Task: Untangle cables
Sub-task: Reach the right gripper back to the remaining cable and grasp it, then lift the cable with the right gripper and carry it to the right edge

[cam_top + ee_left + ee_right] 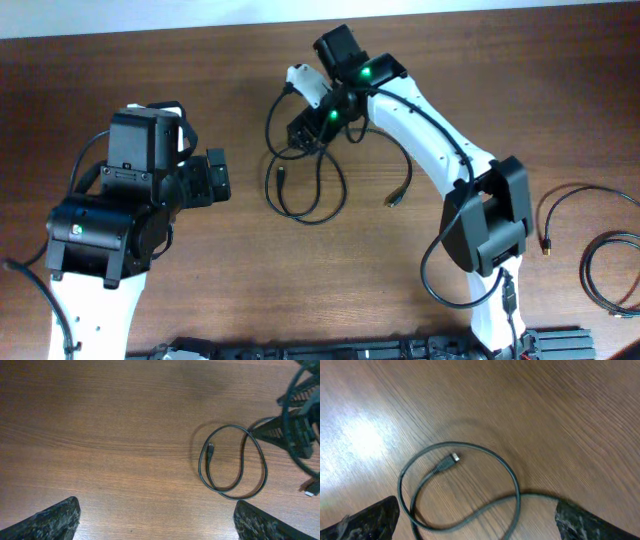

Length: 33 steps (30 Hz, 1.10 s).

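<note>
Overhead takes in the whole bench (150, 60). The cables (305, 218) lie in a loose tangle near its middle, partly under the right fingers (303, 130). The left fingers (215, 180) hover beside the tangle on the left arm's side, apart from it. Only this view shows a strand running out under the right arm (430, 130) to a brass-coloured connector (395, 199). It alone also shows two separate coils (600, 262) lying near the bench's edge on the right arm's side, well apart from the tangle.

The left wrist view adds the lie of one loop. It rests flat on the wood, with a small plug (210, 450) lying inside it. Its far strands rise toward the dark body of the right fingers at the frame's edge. The left fingers are spread wide, with only bare wood between them and nothing held.

The right wrist view shows a loop close up, the plug's metal tip resting inside the ring. One strand leaves toward one finger; whether it touches cannot be told. These fingers are also spread wide and grip nothing.

Bare wood stretches beyond the left arm and along the far edge. More open wood lies between the connector and the coils.
</note>
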{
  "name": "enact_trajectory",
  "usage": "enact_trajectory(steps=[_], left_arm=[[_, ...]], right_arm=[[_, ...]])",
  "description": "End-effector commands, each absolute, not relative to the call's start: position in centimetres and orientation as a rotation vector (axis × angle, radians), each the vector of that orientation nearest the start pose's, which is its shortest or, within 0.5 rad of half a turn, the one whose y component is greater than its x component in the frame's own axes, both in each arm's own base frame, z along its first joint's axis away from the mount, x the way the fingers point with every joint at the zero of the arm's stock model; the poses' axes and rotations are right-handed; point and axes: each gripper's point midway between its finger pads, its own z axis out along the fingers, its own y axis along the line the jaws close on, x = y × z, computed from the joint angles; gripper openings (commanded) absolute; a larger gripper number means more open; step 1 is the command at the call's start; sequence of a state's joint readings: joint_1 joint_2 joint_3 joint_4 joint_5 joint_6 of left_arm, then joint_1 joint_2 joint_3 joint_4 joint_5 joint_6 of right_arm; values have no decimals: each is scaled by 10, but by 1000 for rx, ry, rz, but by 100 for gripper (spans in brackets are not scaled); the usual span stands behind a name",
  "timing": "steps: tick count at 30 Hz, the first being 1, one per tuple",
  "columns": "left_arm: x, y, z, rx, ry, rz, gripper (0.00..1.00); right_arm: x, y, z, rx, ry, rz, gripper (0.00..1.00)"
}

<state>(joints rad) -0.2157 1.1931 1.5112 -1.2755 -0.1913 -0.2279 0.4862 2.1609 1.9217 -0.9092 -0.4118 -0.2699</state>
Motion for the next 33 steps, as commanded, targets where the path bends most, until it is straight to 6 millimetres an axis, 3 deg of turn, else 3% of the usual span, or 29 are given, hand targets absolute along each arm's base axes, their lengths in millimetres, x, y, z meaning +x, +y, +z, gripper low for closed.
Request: enact_trajectory(steps=[1, 4, 7, 11, 13, 16, 22, 25, 26, 28, 29, 31, 33], left_arm=[[276, -25, 299, -88, 2486, 69, 99], [276, -25, 299, -88, 2486, 69, 99], [276, -25, 299, -88, 2486, 69, 99], [276, -25, 299, -88, 2486, 69, 99], [276, -25, 299, -88, 2486, 69, 99], [276, -25, 299, -88, 2486, 69, 99], [276, -25, 299, -88, 2486, 69, 99], [276, -25, 299, -88, 2486, 69, 99], [276, -25, 299, -88, 2486, 69, 99], [276, -25, 299, -88, 2486, 69, 99], [276, -25, 299, -88, 2486, 69, 99], [276, -25, 299, -88, 2486, 69, 99], [276, -25, 299, -88, 2486, 69, 99]], right_arm=[[417, 317, 89, -1164, 2480, 695, 99], [420, 319, 60, -1169, 2518, 699, 99], [418, 318, 47, -1196, 2528, 695, 99], [414, 316, 21, -1209, 2578, 701, 90], [413, 315, 14, -1210, 2594, 701, 80], [412, 315, 10, -1212, 2600, 702, 75], [412, 315, 10, -1211, 2603, 702, 44], [412, 314, 10, -1211, 2603, 702, 8], [412, 314, 10, -1211, 2604, 702, 4], [412, 314, 9, -1211, 2604, 701, 4], [413, 313, 9, -1209, 2607, 685, 15], [416, 304, 4, -1215, 2629, 601, 57], [410, 300, 3, -1253, 2639, 595, 69]])
